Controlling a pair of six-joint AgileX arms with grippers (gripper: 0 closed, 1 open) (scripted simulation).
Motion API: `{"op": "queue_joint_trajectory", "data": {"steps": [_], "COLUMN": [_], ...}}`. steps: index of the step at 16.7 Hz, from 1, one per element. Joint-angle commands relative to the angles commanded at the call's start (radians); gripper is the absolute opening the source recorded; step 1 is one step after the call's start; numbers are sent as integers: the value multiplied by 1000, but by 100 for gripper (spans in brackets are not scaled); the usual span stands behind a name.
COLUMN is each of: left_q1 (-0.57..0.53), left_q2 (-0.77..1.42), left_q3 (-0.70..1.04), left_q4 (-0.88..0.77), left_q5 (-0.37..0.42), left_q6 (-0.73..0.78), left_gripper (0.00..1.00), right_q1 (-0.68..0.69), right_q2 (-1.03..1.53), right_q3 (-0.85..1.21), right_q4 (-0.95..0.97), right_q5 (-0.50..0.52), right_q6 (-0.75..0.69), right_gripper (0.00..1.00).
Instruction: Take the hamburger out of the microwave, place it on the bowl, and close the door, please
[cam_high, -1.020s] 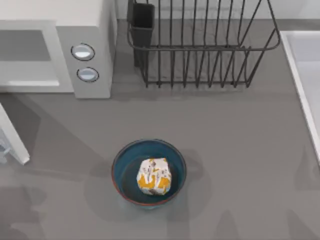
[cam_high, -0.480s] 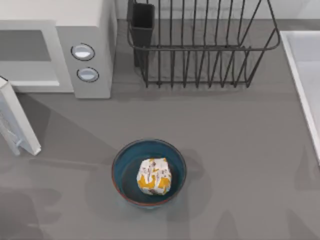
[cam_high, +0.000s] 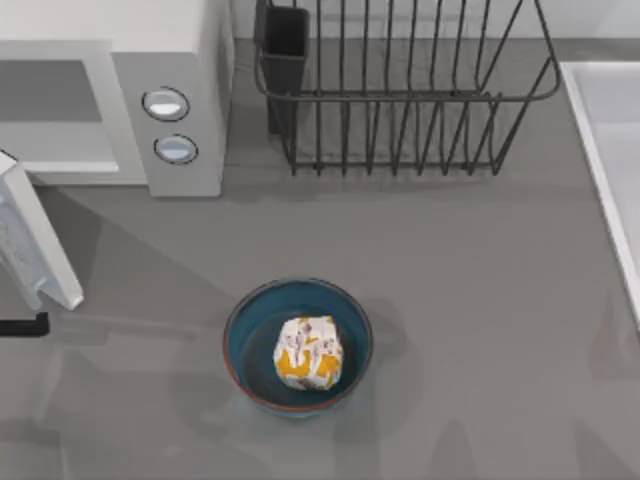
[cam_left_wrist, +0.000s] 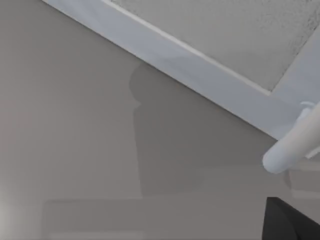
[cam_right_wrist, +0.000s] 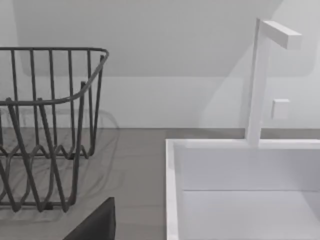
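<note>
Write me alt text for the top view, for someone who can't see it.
A wrapped hamburger sits inside a blue bowl on a grey table. At the view's upper left stands a white microwave, its door swung open. A black wire rack stands to its right, and a dark part of the left arm shows at the left edge.

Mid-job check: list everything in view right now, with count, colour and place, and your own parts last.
white boxy microwave: 1, white with two silvery-blue knobs, top view's upper left.
white-framed door: 1, white, greyish pane, standing open at the left edge.
round deep bowl: 1, blue inside, reddish-brown rim, table centre front.
paper-wrapped hamburger: 1, white with orange-yellow patches, inside the bowl.
black wire rack: 1, black, right of the microwave.
white sink basin: 1, white, table's right edge.
white tap: 1, white, behind the basin.
grey table: 1, grey.
left gripper: 1, black, left edge, beside the door.
</note>
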Motion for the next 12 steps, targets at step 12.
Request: {"op": "queue_joint_trajectory", "data": {"steps": [12], "left_q1": [-76], "left_q2": [86], "left_q3": [61], "left_q4": [56], "left_q5": [-60], "left_q6": [-70], "left_gripper": [0], "right_q1": [0], "right_q2": [0], "right_q3": [0], "right_q4": [0], "right_q5": [0], "right_q6": [0], "right_gripper": [100]}}
